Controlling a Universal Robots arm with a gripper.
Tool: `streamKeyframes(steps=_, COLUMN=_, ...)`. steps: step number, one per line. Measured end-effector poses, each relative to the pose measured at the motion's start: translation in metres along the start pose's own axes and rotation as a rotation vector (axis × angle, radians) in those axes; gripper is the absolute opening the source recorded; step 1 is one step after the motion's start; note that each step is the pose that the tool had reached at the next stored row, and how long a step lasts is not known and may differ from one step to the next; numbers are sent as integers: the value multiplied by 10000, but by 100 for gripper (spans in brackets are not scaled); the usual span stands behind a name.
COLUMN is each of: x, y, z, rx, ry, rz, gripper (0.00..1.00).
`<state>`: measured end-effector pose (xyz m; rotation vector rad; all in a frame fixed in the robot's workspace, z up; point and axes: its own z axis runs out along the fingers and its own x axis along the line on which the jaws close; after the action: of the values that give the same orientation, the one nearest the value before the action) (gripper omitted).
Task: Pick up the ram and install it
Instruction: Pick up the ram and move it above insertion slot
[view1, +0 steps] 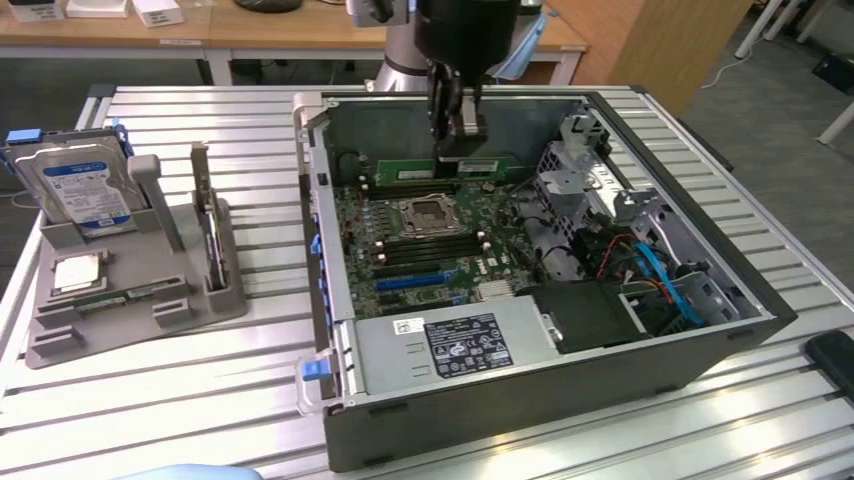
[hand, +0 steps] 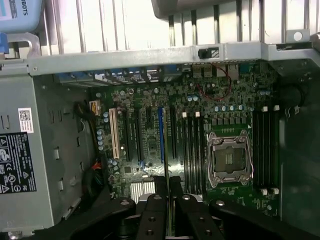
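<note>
**A:** Where is the ram (view1: 411, 170) in relation to the fingers (view1: 470, 128)?

**B:** It is between them. The fingers are closed on the green stick and grip it by its upper edge, so it hangs just under the tips. It sits over the motherboard (view1: 400, 262), inside the open computer case (view1: 561, 400).

**A:** How does its long axis lie?

**B:** It lies level and crosswise to the fingers. More of the stick juts out on one side of the grip than on the other. It looks parallel to the memory slots (hand: 194, 150) beside the CPU socket (hand: 229, 159). I judge that alignment to be what the seating depends on.

**A:** Is it touching a slot?

**B:** No. From the exterior view it seems to be near the board's far edge, beyond the socket, but it is held well above the board.

**A:** What does the wrist view add?

**B:** It looks down past the fingers at the slots and shows their latches, but of the ram there is barely a thin edge. The exterior view gives the stick's full length. It also shows the parts tray (view1: 134, 300) on the surface (view1: 200, 390), well off to one side of the fingers.
</note>
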<state>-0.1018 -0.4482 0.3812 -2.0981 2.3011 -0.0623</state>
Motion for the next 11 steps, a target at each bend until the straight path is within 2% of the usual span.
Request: streamKeyframes(steps=11, x=-64, y=-228, z=10, rx=0, ry=0, rz=-5, gripper=13)
